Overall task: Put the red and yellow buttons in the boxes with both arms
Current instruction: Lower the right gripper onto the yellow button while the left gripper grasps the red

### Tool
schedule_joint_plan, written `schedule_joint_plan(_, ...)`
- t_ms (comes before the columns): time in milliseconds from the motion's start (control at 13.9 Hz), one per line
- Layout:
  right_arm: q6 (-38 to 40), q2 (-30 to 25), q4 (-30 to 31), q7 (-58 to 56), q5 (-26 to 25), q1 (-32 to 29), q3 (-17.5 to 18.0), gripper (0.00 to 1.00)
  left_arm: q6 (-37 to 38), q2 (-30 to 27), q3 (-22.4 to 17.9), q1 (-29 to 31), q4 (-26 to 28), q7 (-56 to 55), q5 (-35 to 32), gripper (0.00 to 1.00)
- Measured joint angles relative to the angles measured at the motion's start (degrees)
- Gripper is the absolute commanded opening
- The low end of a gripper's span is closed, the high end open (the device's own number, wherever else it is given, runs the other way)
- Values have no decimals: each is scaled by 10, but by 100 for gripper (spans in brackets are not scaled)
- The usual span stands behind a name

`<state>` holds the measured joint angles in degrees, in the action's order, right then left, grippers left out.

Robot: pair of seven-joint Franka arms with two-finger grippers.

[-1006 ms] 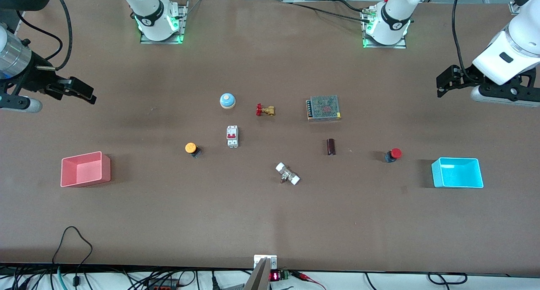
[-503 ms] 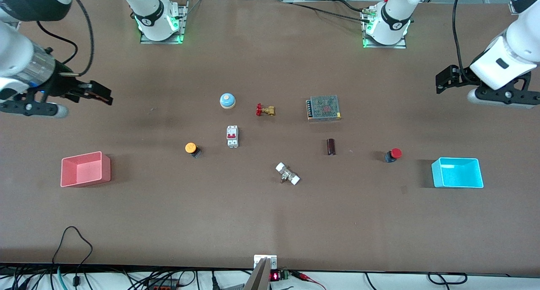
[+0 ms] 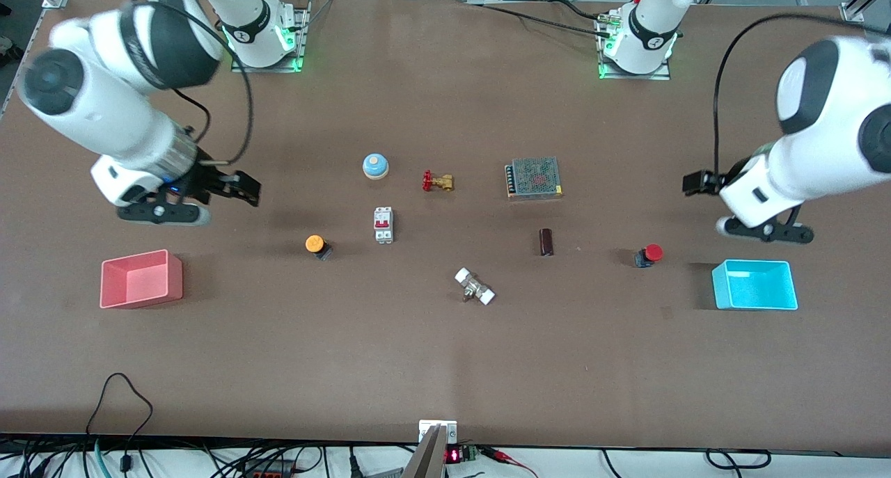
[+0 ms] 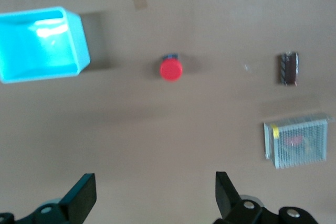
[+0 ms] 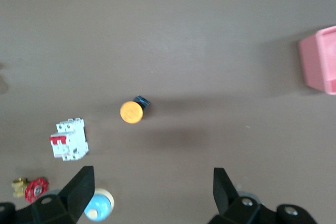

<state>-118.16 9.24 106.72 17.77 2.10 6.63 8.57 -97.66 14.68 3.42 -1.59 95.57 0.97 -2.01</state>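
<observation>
We see the yellow button (image 3: 314, 243) lying on the table (image 3: 390, 353) between the pink box (image 3: 141, 277) and the red button (image 3: 651, 253), which lies near the blue box (image 3: 755, 284). Both the left gripper (image 4: 153, 203) and the right gripper (image 5: 148, 195) hang wide open over the table, holding nothing.

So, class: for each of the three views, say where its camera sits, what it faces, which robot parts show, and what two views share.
Front: high across the table, facing both bases; both arms show, with the left gripper and right gripper.
Left wrist: on the left arm, looking down past its open fingers at the red button and cyan box.
Right wrist: past open fingers at the yellow button and pink box.
Shared: the red button, front and left wrist.
</observation>
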Motion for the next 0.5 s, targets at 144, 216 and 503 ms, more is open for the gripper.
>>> schedule_joint_plan(144, -80, 28, 32, 7, 0, 2, 16, 100, -50, 36, -1, 1, 1, 0, 0, 100)
schedule_joint_plan(216, -116, 43, 43, 10, 0, 3, 23, 100, -75, 52, -1, 1, 2, 0, 0, 100)
schedule_joint_plan(503, -183, 89, 52, 52, 0, 8, 29, 100, -182, 98, -1, 0, 20, -1, 0, 100)
